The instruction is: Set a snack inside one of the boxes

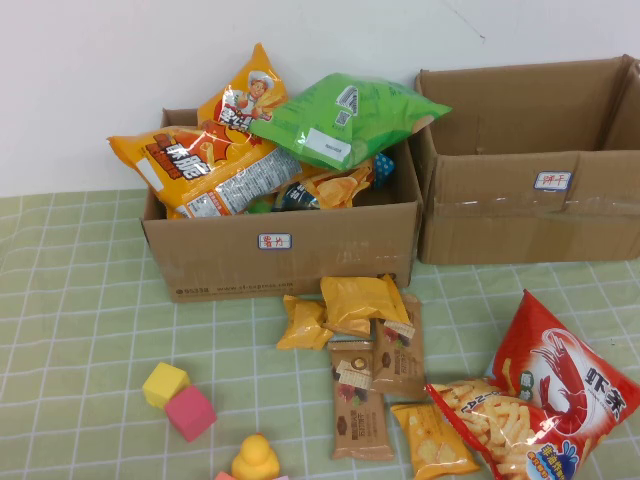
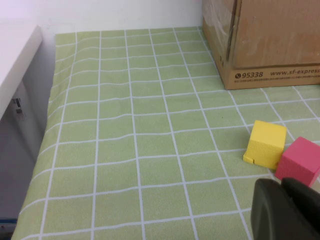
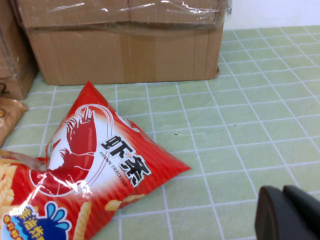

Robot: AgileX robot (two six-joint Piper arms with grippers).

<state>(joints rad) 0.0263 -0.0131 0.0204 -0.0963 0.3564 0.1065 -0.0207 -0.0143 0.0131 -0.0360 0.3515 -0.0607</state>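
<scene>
Two brown cardboard boxes stand at the back. The left box [image 1: 280,255] is heaped with snack bags, orange ones [image 1: 200,165] and a green one [image 1: 340,120]. The right box [image 1: 520,200] looks empty from here. Loose snacks lie in front: yellow packs [image 1: 360,300], brown bars [image 1: 358,400] and a big red prawn-cracker bag [image 1: 545,400]. My left gripper [image 2: 282,186] is shut and empty, low over the front of the cloth. My right gripper [image 3: 283,192] is shut and empty beside the red bag [image 3: 95,165], in front of the right box [image 3: 125,50]. Neither gripper shows in the high view.
A yellow block [image 1: 165,384], a pink block [image 1: 190,413] and a yellow duck toy [image 1: 256,460] sit at the front left; both blocks lie just ahead of my left gripper [image 2: 267,145]. A green checked cloth [image 1: 80,300] covers the table. A white wall stands behind.
</scene>
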